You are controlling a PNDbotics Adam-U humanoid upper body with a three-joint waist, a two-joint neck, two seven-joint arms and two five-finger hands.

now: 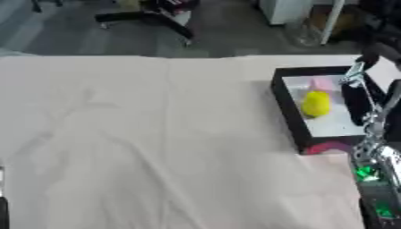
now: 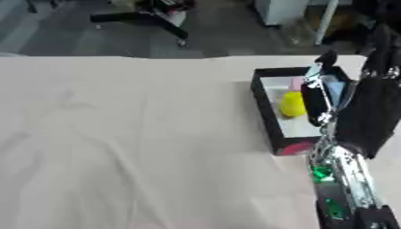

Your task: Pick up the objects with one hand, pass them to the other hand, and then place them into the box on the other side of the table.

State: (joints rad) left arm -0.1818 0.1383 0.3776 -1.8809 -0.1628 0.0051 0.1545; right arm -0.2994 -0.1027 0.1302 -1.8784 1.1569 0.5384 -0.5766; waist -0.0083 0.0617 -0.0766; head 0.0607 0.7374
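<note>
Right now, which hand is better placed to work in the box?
The right hand, probably. It hangs over the black box at the table's right edge, beside the yellow object lying inside. Of the left arm only a dark sliver shows at the lower left edge, across the white cloth from the box.

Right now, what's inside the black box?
Inside the box lies a yellow object with something pink behind it. The right hand hangs over the box, covering its right part.

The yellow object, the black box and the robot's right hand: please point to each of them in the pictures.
yellow object (image 1: 316, 103): left eye view, on its rounded middle.
black box (image 1: 286, 107): left eye view, on its left wall.
right hand (image 2: 316, 103): right eye view, on the dark fingers over the box.
</note>
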